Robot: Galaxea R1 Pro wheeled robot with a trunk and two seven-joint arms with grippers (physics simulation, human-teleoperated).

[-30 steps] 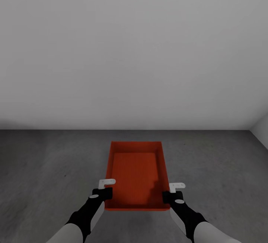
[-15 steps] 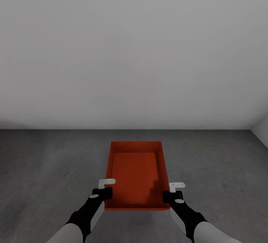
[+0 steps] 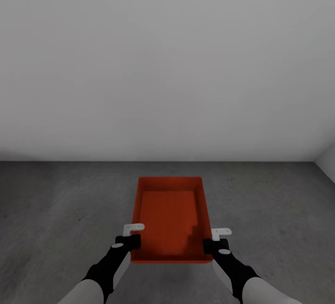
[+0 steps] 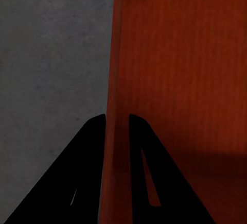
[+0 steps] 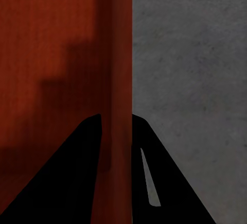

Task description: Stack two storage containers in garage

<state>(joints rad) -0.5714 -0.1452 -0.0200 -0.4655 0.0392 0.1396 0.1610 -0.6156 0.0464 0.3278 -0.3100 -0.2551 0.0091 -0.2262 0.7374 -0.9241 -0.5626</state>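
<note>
One red-orange storage container (image 3: 170, 215) sits in front of me over the garage's dark grey concrete floor (image 3: 56, 201), open side up and empty. My left gripper (image 3: 133, 240) is shut on its left side wall near the closest corner. My right gripper (image 3: 210, 243) is shut on the right side wall, opposite. In the left wrist view the black fingers of the left gripper (image 4: 117, 117) straddle the thin wall of the container (image 4: 180, 54). The right wrist view shows the right gripper (image 5: 116, 116) pinching the container's (image 5: 51, 38) other wall. I cannot tell whether the container touches the floor.
A plain white-grey wall (image 3: 167, 62) stands a short way beyond the container. A second wall meets it at the far right corner (image 3: 325, 159). Mottled concrete spreads to both sides of the container.
</note>
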